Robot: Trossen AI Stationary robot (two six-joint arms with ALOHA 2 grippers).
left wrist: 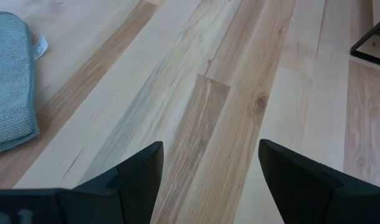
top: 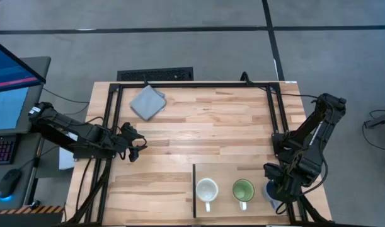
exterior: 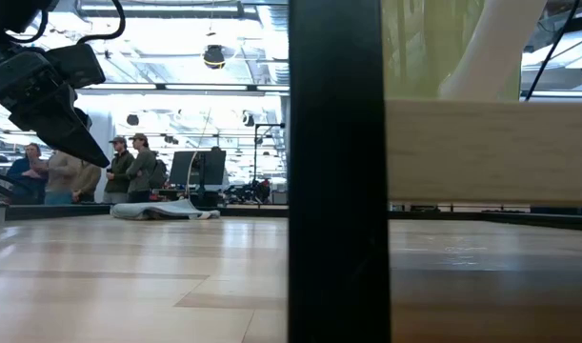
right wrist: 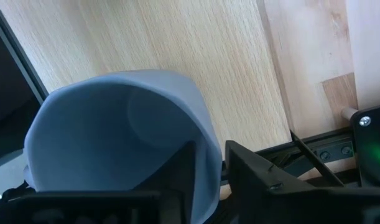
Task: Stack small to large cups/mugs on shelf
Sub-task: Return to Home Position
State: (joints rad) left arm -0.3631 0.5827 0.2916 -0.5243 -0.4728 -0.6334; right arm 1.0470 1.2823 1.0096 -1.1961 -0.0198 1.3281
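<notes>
Three mugs stand in a row on the pale shelf (top: 224, 173) at the table's near right: cream-white (top: 206, 190), bright green (top: 243, 190) and, mostly hidden under my right arm, blue-grey (top: 268, 192). My right gripper (top: 277, 189) points down over the blue-grey mug (right wrist: 115, 137). It is open a little, with one finger inside the mug and one outside, astride its wall (right wrist: 205, 155). My left gripper (top: 137, 144) waits open above bare table at the left, with nothing between its fingers (left wrist: 208, 155). My right gripper comes at the blue-grey mug from above, its fingers either side of the wall near the rim (right wrist: 202, 134). A slit of background shows between the wall and the outer finger (right wrist: 252, 171). Whether the inner finger (right wrist: 177, 177) touches the wall, I cannot tell.
A folded grey cloth (top: 147, 101) lies at the table's far left. Black frame rails (top: 108, 126) run along the table's sides and far edge, and one post (exterior: 333, 171) stands close in the low view. People stand in the room beyond the table.
</notes>
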